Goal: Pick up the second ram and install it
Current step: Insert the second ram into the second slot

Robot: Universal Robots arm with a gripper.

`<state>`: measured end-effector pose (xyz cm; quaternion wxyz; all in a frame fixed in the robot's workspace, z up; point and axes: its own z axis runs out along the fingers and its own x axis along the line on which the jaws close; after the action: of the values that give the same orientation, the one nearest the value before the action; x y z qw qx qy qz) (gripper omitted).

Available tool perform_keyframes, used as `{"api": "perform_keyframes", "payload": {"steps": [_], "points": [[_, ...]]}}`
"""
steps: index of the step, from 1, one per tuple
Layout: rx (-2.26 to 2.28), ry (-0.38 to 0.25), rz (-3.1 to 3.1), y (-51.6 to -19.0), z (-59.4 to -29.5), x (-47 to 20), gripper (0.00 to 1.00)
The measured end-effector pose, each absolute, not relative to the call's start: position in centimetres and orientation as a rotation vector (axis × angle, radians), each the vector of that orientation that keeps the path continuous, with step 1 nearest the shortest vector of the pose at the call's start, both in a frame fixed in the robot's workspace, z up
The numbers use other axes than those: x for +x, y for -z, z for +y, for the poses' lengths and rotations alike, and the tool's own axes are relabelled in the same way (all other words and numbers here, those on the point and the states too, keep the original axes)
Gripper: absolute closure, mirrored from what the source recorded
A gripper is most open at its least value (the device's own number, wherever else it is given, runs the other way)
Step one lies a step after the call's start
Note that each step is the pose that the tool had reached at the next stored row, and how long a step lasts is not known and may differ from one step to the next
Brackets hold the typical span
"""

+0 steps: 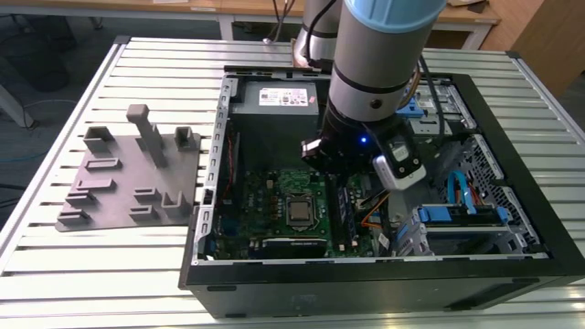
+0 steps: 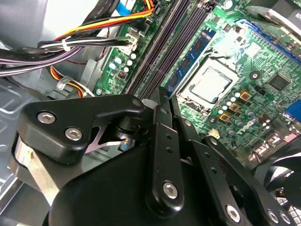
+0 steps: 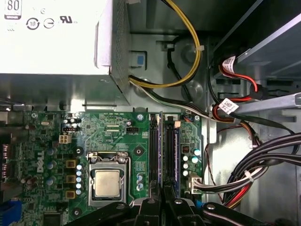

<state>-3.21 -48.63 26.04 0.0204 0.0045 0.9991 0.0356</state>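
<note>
fingers (image 3: 154, 207) clenched on second ram (image 3: 162, 155) | ram edge-on, just ahead of fingers | long axis parallel to memory slots (image 3: 153, 150), directly above them

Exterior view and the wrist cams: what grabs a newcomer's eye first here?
First, the thick silver-and-blue robot arm plunging into the open black computer case, which lies on its side on the slatted metal table. Next, the green motherboard with its bare silver processor, and the black gripper poised right over the memory slots. On the exterior view's left, a grey plastic slotted tray sits beside the case.
</note>
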Motion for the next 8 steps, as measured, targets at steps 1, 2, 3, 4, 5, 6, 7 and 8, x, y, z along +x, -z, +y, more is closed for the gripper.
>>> {"api": "perform_keyframes", "payload": {"steps": [1,2,3,4,5,6,7,8], "points": [[0.014,-0.11,3.099,-25.96,-48.63,-3.21,0.89],[0.014,-0.11,3.099,-25.87,-48.63,-3.21,0.89],[0.014,-0.11,3.099,-25.78,-48.63,-3.21,0.89],[0.014,-0.11,3.099,-25.71,-48.63,-3.21,0.89],[0.014,-0.11,3.099,-25.64,-48.63,-3.21,0.89],[0.014,-0.11,3.101,-25.57,-48.64,-3.21,0.89],[0.014,-0.11,3.107,-25.49,-48.64,-3.2,0.89],[0.015,-0.111,3.116,-25.41,-48.64,-3.19,0.89]]}}
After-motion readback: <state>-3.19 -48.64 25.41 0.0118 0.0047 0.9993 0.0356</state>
